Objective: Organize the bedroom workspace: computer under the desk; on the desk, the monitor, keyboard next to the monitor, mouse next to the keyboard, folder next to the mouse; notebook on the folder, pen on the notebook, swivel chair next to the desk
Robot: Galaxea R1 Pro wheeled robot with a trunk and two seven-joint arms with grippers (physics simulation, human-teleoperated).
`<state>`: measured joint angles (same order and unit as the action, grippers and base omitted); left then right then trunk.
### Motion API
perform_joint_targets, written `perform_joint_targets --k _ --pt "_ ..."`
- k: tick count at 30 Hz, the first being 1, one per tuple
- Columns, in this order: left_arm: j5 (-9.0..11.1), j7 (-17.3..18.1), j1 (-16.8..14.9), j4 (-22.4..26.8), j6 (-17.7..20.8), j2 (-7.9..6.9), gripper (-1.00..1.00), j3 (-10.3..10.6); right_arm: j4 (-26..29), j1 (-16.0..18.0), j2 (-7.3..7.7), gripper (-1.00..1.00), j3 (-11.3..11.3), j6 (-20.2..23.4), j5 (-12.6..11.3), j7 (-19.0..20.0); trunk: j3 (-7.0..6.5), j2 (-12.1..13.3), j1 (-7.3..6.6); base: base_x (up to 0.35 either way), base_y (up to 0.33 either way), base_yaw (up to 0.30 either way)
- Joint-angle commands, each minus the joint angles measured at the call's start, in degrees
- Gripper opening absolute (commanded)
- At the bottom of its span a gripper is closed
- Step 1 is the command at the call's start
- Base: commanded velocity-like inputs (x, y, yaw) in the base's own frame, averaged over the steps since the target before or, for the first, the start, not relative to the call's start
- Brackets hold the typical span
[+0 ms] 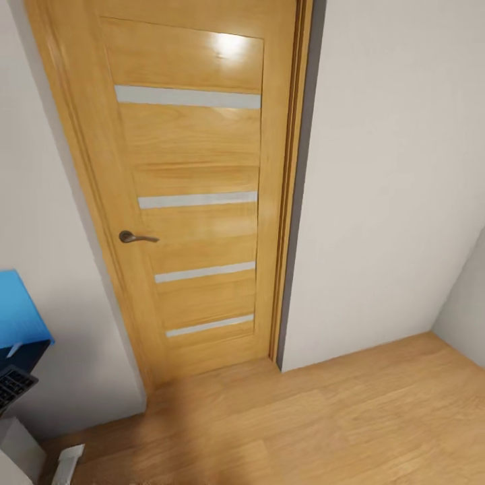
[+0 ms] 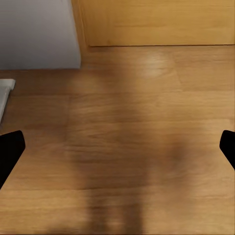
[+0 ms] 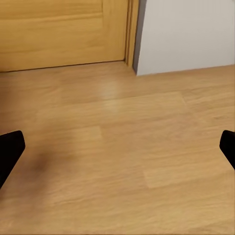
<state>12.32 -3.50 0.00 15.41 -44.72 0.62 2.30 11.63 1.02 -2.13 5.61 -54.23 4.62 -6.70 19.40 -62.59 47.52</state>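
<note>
And we're looking straight at a tall honey-coloured wooden door [image 1: 192, 188] with four pale frosted strips across it and a dark curved lever handle [image 1: 137, 237], shut in its frame, white plaster walls [image 1: 391, 188] on either side and a light wooden plank floor [image 1: 303, 417] running up to the threshold. The robot is plainly on its way rather than at work, facing a corner of the room with the workspace off at the picture's left edge. There, only slivers: a bright blue flat shape [image 1: 19, 311] juts in at the left, and whether that is the folder or a blue wall panel I cannot tell from this cut-off piece; just beneath it peeks the corner of a black keyboard with black keys [image 1: 13, 385], tilted, what it rests on out of sight. Low down, a small white block [image 1: 67, 463] sits on the floor near the wall's foot. Now the arms: the left tool [image 2: 117, 149] hangs over bare planks, its two black fingertips [image 2: 10, 154] at the far edges of the left wrist view, spread wide and carrying nothing, a soft shadow on the boards between them. The right tool [image 3: 117, 149] is the same story, fingertips [image 3: 11, 149] wide apart, released, above the floor near the door's foot. Empty, low tools make sense for travel, I'd say. The next call, by my reckoning, is a turn to the left to bring the table and its things into view.
</note>
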Motion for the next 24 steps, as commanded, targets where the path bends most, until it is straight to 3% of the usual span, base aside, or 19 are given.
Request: perform_joint_targets --k 1,6,12,24 --pt "0.07 -0.37 0.00 0.06 -0.10 -0.01 1.00 0.25 -0.03 0.03 0.02 1.00 0.19 -0.08 0.49 -0.60 0.06 -0.04 0.00 0.001 -0.002 0.287" --pt "0.07 -0.37 0.00 0.06 -0.10 -0.01 1.00 0.25 -0.03 0.03 0.02 1.00 0.19 -0.08 0.51 -0.60 0.06 -0.04 0.00 -0.059 -0.005 0.287" --pt "0.07 -0.37 0.00 0.06 -0.10 -0.01 1.00 0.25 -0.03 0.03 0.02 1.00 0.19 -0.08 0.52 -0.59 0.06 -0.04 0.00 -0.274 -0.083 0.287" --pt "0.07 -0.37 0.00 0.06 -0.02 -0.01 1.00 0.25 -0.11 0.03 0.00 1.00 0.20 0.02 0.54 -0.56 0.06 -0.04 0.00 -0.267 -0.219 0.287"
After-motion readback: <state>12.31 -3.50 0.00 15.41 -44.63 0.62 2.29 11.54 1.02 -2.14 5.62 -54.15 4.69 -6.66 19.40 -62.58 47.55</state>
